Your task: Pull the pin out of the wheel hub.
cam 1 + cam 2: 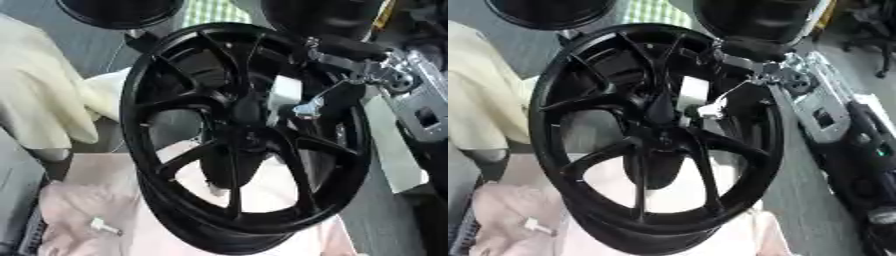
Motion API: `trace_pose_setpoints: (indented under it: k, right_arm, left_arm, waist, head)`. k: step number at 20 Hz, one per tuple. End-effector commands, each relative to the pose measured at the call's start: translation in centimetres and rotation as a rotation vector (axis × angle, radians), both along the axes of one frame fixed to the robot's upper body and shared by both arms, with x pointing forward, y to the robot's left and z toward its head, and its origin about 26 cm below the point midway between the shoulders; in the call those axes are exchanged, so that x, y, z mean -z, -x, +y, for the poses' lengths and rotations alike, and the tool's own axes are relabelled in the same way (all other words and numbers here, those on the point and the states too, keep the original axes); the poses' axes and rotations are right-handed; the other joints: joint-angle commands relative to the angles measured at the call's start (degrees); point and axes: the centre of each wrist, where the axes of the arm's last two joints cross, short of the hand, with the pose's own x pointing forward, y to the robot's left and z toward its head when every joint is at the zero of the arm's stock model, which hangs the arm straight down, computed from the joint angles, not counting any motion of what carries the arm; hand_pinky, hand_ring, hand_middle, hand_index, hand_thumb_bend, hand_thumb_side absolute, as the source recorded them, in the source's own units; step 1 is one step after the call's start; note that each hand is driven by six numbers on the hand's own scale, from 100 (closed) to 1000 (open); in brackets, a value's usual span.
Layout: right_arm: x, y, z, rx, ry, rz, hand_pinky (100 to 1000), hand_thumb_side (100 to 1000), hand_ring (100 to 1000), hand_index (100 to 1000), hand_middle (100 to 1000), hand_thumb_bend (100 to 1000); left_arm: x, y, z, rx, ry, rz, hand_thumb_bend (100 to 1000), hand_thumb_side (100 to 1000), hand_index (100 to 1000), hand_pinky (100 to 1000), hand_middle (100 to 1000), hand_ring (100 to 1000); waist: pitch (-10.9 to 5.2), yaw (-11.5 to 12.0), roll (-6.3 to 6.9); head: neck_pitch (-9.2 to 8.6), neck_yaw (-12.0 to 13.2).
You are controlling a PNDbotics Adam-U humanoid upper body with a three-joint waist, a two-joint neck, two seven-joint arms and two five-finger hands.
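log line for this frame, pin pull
stage: reaching at hub | wheel: black, lying face up, near camera | right hand: through spokes beside hub | pin: cannot make out | left hand: not in view | cloth: pink, under wheel

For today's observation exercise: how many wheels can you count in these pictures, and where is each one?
1: a black spoked wheel lies face up at the centre, filling most of the view. Round dark shapes along the top edge cannot be identified, so other wheels may be hidden.
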Motion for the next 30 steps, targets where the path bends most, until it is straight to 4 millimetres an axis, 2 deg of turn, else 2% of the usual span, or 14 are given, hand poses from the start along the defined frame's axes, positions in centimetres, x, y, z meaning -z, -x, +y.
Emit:
trace_pose_setpoints:
  k: [1, 9, 16, 20, 30]
  right_arm:
    - [-1.2, 0.0, -0.3, 0.01, -0.024, -0.02, 682, 470, 674, 612, 279, 466]
    - [-1.2, 0.1, -0.2, 0.022, -0.061, 0.013, 653, 401, 634, 556, 248, 460]
    - [-1.5, 0.3, -0.1, 0.02, -0.097, 0.038, 631, 347, 599, 507, 218, 357]
    - [-1.8, 0.5, 0.0, 0.017, -0.122, 0.05, 610, 293, 565, 466, 190, 259]
    - [-3.1, 1.1, 0.3, -0.018, -0.156, 0.055, 581, 206, 522, 387, 166, 227]
  left_arm:
    - [-1.3, 0.2, 0.2, -0.004, -0.041, -0.028, 100, 861, 631, 502, 542, 610]
    - [-1.2, 0.2, 0.2, -0.006, -0.037, -0.026, 100, 861, 631, 502, 542, 610]
    - [-1.2, 0.2, 0.2, -0.006, -0.037, -0.026, 100, 860, 631, 502, 542, 609]
    - [-1.2, 0.2, 0.2, -0.007, -0.037, -0.026, 100, 859, 630, 502, 542, 609]
    - [-1.2, 0.2, 0.2, -0.005, -0.037, -0.029, 100, 856, 631, 503, 542, 609]
  waist:
    - [-0.64, 0.0, 0.47]
    - [-0.66, 0.2, 0.54]
    - [-0.68, 0.3, 0.5]
    - [-0.73, 0.3, 0.53]
    - [-0.83, 0.4, 0.59]
  head:
    - [0.31, -0.2]
    - [0.31, -0.4]
    - [0.31, -0.5]
    - [0.31, -0.6]
    - [0.31, -0.9]
